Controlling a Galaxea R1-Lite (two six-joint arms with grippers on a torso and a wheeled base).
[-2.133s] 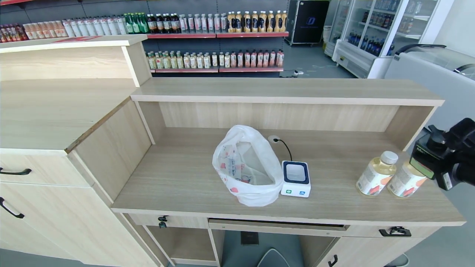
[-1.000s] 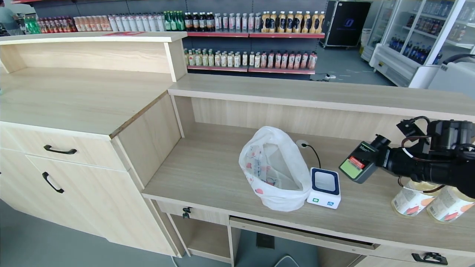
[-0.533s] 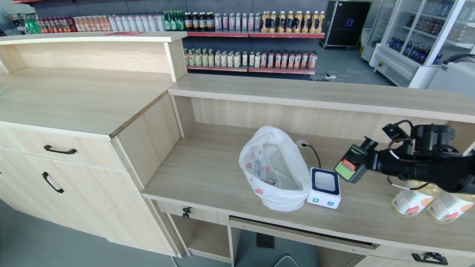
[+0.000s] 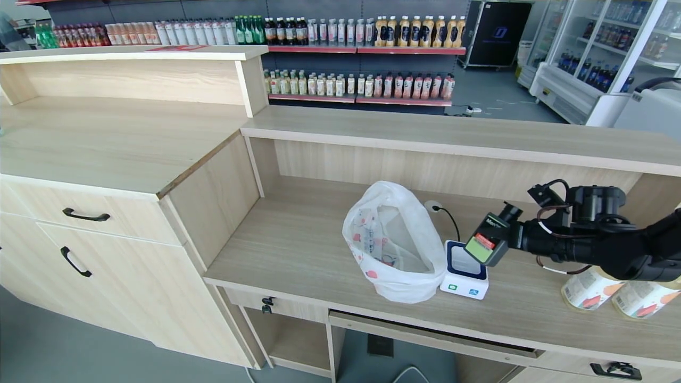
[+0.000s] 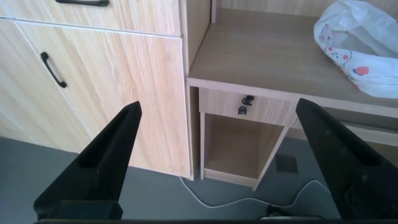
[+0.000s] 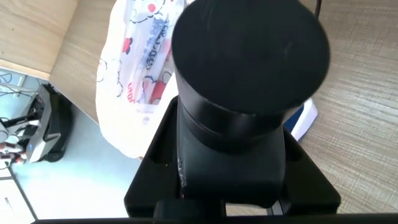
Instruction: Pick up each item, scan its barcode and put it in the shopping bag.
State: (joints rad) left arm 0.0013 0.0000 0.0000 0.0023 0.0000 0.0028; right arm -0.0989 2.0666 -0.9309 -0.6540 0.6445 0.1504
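- Clamping the dark bottle (image 4: 485,242), the right gripper (image 4: 518,234) has its jaws closed around it and holds it sideways.
- Look at it: a squarish black body, a wide round black cap, a green label with a red patch.
- It hangs just above the white scanner (image 4: 461,279), right beside the shopping bag (image 4: 393,239).
- The left gripper (image 5: 219,107) has its jaws spread wide, holding nothing, low by the counter (image 4: 298,250).
- Two pale bottles (image 4: 585,290) stand at the counter's right end.

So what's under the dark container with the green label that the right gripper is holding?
Below the dark green-labelled container in the right gripper sits the white barcode scanner with a dark-framed window, on the wooden counter. The container covers part of that window.
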